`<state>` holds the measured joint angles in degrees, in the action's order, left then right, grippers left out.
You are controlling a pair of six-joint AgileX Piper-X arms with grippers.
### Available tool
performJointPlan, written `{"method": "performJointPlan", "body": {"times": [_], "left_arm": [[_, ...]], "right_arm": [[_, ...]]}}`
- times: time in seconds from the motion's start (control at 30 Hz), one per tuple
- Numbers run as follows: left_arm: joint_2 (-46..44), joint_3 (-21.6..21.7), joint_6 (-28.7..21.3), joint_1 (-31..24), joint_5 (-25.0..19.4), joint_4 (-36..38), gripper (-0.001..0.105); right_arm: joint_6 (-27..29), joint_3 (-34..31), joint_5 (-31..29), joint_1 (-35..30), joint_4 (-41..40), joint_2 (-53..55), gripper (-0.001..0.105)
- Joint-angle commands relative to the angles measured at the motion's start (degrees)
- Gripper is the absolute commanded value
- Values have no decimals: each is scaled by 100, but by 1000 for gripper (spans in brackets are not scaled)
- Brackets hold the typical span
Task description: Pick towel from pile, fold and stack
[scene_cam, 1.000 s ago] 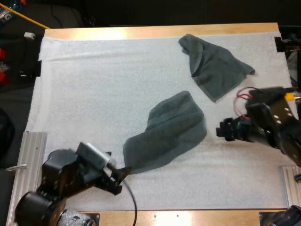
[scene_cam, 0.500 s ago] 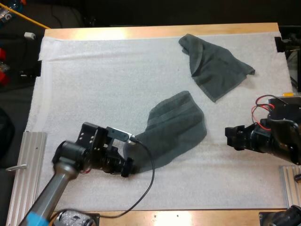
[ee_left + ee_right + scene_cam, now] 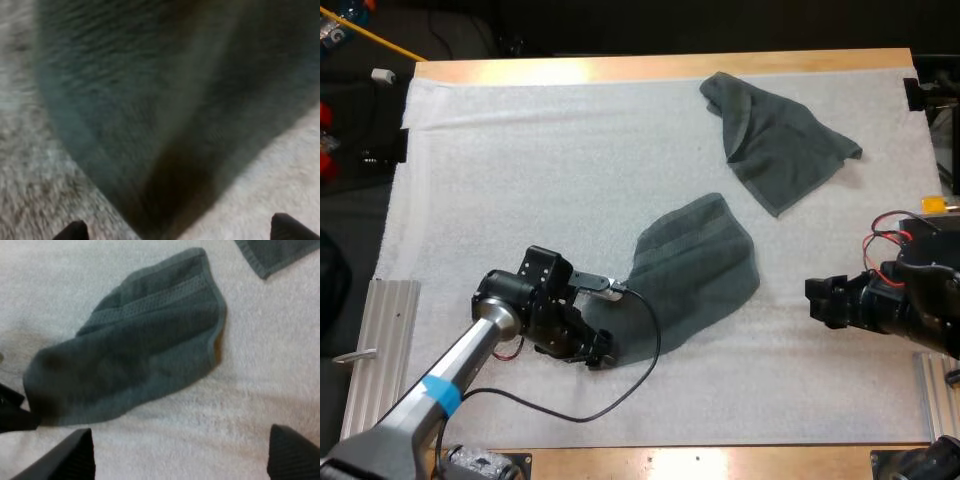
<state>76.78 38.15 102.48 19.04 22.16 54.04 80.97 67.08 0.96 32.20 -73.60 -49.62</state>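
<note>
A dark grey-green towel (image 3: pixel 692 272) lies crumpled in the middle of the white mat (image 3: pixel 520 180), narrowing toward its near left end. My left gripper (image 3: pixel 599 352) sits low at that narrow end. In the left wrist view the gripper (image 3: pixel 180 231) is open, its fingertips (image 3: pixel 75 231) wide apart on either side of the towel's tip (image 3: pixel 165 150). My right gripper (image 3: pixel 817 300) hovers right of the towel, off the cloth. It is open (image 3: pixel 182 455) and looks across the towel (image 3: pixel 140 355) toward the left gripper (image 3: pixel 12 412).
A second dark towel (image 3: pixel 775 140) lies spread and partly folded over at the back right of the mat; its corner (image 3: pixel 270 252) lies beyond the crumpled towel. Metal rails (image 3: pixel 375 350) flank the mat at the front left and front right.
My left arm has lowered its gripper at the towel's narrow end. My right gripper has drawn back to the right and nearer the front.
</note>
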Motion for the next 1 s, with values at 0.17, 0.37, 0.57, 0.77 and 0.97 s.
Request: {"method": "performJointPlan", "body": {"times": [0.17,0.37,0.57,0.77,0.97], "left_arm": [[375,1,58,31,265,-359,68],[675,1,58,31,333,-453,54],[704,1,58,31,251,-498,12],[637,77,-123,31,-282,-416,0],[107,381,-258,31,-1390,-165,0]], "right_arm": [[-19,-190,69,9,-45,26,68],[-19,-189,57,9,-32,26,68],[-19,-189,57,9,-32,26,68],[-19,-189,57,9,-32,26,68],[-19,-202,200,9,-30,26,68]]}}
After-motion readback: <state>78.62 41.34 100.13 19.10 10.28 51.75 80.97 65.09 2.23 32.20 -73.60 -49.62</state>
